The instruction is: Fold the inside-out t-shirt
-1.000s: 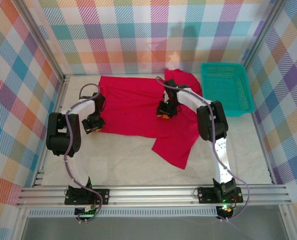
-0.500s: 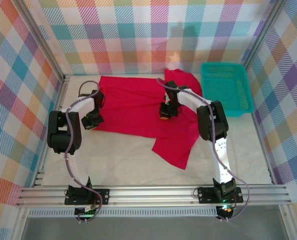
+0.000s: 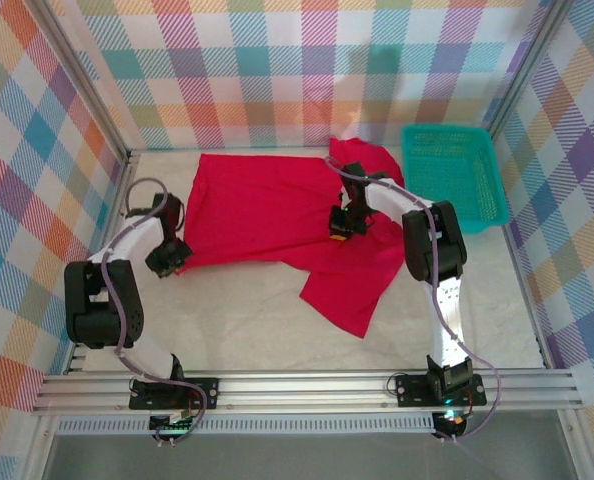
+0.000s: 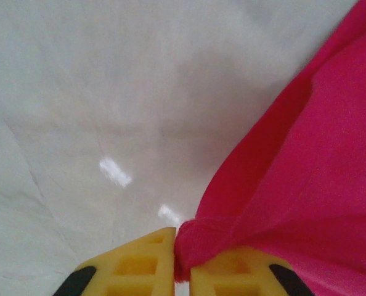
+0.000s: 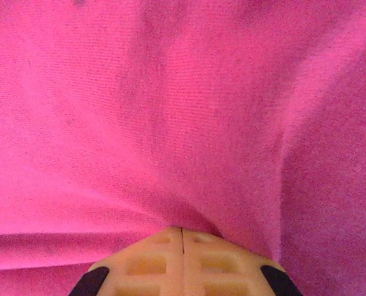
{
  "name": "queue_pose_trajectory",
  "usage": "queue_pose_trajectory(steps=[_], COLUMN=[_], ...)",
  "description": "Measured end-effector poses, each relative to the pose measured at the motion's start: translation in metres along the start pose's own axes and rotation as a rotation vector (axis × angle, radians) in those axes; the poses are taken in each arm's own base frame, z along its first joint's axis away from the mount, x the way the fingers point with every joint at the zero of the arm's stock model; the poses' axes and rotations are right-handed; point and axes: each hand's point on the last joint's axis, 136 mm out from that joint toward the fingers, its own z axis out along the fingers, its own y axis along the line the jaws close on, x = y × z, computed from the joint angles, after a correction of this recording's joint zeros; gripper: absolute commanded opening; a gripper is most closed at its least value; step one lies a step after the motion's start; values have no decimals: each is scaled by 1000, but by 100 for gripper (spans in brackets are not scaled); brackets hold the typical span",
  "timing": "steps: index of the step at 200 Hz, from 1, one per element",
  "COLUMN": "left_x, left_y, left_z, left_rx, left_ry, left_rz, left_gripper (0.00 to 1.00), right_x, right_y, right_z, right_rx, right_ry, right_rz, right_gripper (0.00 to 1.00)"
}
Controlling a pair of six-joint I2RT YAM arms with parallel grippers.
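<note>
one inside-out t-shirt (image 3: 257,215) lies spread over the far half of the white desk (image 3: 227,320), and one teal basket (image 3: 447,129) sits just beside it at 2 o'clock. of two arms, the left jaws clamp its 9 o'clock edge, while the right jaws pinch cloth near its middle.

The red t-shirt (image 3: 262,210) lies spread across the far half of the white counter (image 3: 237,320), with one flap trailing toward the near side at the right. The left hand (image 3: 167,258) sits at the shirt's near left corner, on the cloth's edge. The right hand (image 3: 342,225) rests on the cloth right of its middle. A teal plastic basket (image 3: 457,180) stands in the far right corner, just beside a sleeve.
</note>
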Motion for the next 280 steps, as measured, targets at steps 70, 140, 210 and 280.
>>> queue_pose_trajectory(steps=[70,140,210,280], left_x=[33,-34,-62,-131], left_y=[10,-61,-225,-166], left_z=[3,-86,-9,34], left_rx=[47,161,298,238], left_ry=[60,-234,-48,-3], left_rz=[-75,25,100,-120], left_gripper=[39,40,36,36], right_x=[3,4,4,4], right_y=[-17,-18,-18,-18], right_z=[-7,-8,-7,-6], right_rx=[37,42,41,41], right_ry=[-2,1,1,2], right_rz=[19,5,6,7], right_gripper=[0,0,0,0])
